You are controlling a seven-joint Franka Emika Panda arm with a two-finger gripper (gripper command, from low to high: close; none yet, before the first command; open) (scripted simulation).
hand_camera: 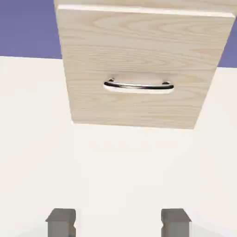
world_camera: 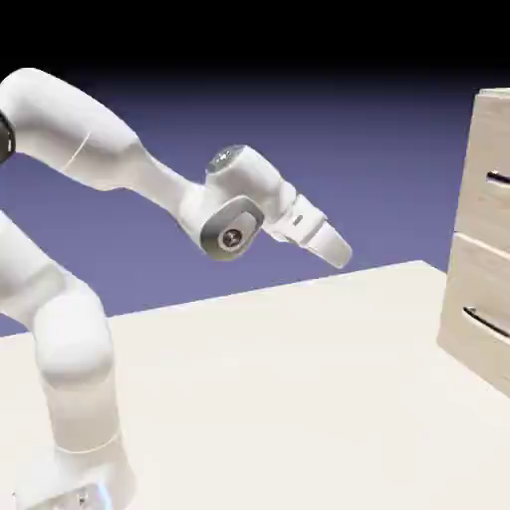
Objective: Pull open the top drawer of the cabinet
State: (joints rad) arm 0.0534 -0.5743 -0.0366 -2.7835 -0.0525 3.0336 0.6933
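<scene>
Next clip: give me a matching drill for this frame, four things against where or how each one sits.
Things:
1. hand
2. top drawer
3. table
4. lower drawer's handle

States or places:
A. pale surface under arm and cabinet
B. shiny silver bar centred in the hand view
C. open, empty, in mid-air short of the cabinet
D. shut, at the exterior view's right edge

Pairs: 1-C, 2-D, 3-A, 4-B

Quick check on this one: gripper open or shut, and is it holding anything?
Gripper: open, holding nothing; its fingertips stand apart over bare table, well short of the cabinet.
</scene>
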